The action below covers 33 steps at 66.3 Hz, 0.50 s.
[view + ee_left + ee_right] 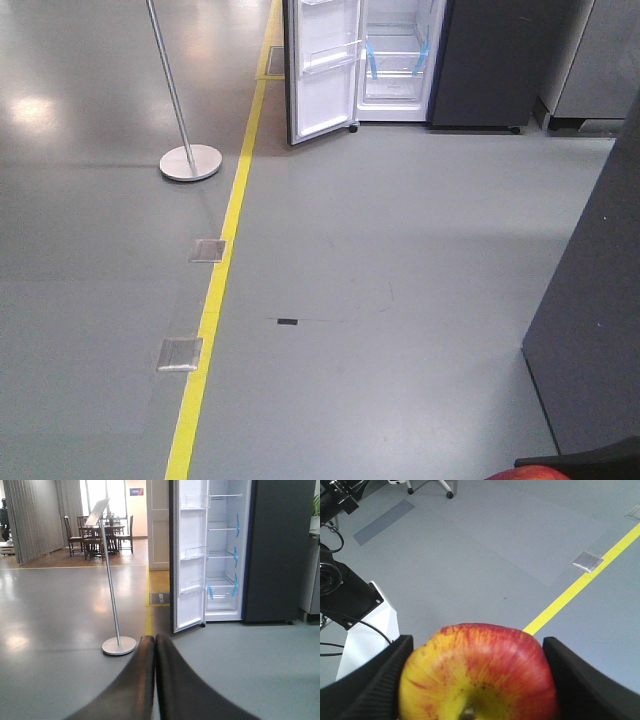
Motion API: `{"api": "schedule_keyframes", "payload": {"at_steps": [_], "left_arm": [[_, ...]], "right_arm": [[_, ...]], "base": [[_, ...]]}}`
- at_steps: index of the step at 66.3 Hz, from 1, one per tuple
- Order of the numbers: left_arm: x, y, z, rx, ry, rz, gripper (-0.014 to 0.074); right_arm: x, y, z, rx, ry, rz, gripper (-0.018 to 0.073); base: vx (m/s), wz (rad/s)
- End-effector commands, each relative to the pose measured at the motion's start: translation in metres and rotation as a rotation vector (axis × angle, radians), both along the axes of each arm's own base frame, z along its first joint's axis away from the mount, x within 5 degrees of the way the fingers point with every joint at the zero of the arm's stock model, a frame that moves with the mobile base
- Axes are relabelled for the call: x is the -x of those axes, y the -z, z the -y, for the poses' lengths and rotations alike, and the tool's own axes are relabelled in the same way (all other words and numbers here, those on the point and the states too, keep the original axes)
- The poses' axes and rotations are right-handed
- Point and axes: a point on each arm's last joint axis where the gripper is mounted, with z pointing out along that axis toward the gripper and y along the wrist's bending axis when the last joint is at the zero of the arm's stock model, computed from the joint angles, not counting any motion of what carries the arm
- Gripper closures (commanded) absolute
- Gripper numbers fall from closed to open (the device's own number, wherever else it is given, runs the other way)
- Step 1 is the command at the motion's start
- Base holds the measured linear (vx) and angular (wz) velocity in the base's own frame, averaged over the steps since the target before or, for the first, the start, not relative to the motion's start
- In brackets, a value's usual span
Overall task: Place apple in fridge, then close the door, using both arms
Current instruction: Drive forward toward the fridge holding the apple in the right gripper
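The door (322, 70) hangs left of the fridge (480, 60), pole stand (190, 162) farther left.

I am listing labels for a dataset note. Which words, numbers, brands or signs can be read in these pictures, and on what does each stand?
No text can be read.
Wall sign, blue and red: too small.
Floor panel by the fridge door: pale marks, blurred.
Stand board: tilted away, nothing legible.
Apple: no sticker shows.

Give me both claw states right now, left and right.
Left claw: closed, holding nothing.
Right claw: closed on the apple.
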Motion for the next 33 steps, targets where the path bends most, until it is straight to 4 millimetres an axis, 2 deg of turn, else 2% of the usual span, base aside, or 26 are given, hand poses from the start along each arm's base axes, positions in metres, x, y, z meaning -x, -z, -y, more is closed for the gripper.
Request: {"api": "schedule_keyframes", "payload": {"at_steps": [1,33], "left_arm": [[0.0027,-0.0134,0.0002,0.006,0.001,0.106,0.0603],[0.0027,-0.0134,0.0002,0.006,0.001,0.106,0.0603]], "right_arm": [[-0.0020,-0.0126,-0.0019,-0.066,0.020,0.034,0.0447],[-0.0019,-0.0126,-0.0019,-0.066,0.019,0.034,0.0447]], "base": [[0.31,-0.02],[0.32,-0.01]]}}
